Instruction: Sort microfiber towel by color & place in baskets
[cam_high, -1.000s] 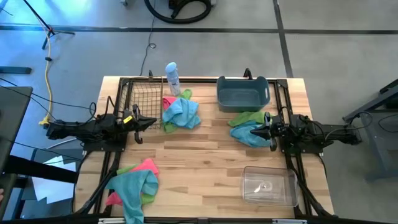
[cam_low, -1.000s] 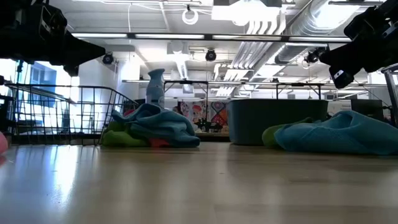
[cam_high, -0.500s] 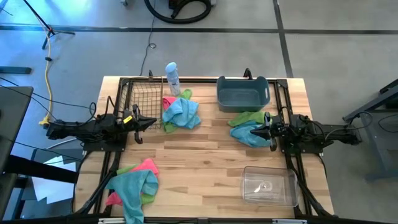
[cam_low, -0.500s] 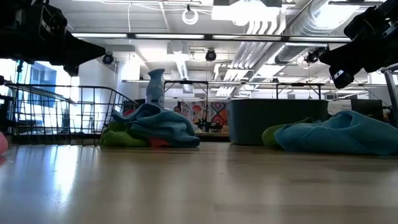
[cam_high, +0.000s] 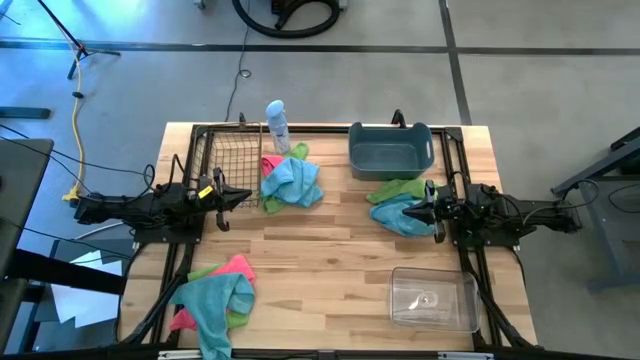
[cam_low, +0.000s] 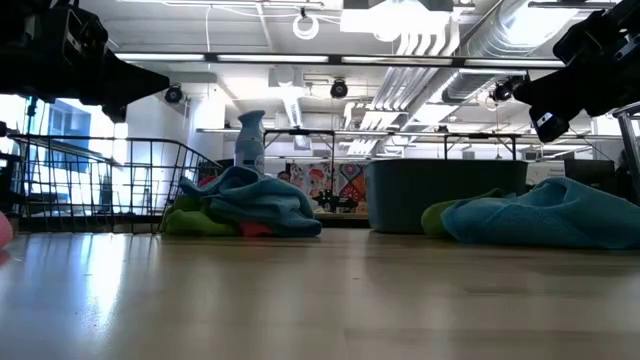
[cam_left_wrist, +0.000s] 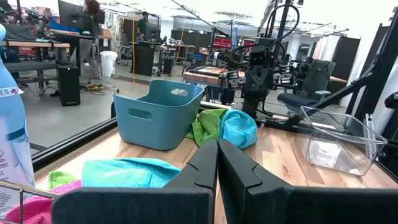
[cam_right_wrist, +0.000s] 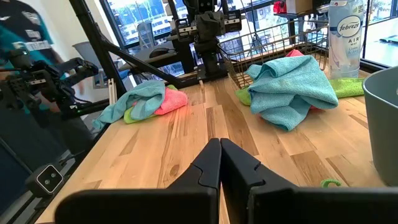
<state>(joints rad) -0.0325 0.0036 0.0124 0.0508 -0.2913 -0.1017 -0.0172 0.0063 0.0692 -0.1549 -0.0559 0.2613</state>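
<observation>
Wooden table (cam_high: 330, 250) with towels (cam_high: 291, 180), baskets (cam_high: 390, 149)

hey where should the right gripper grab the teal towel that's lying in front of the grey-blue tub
Grip the raised fold of the teal towel, coming straight down from above. It lies crumpled over a green towel, so pinching its highest ridge should lift it alone. The right gripper, shut, must open first.
</observation>
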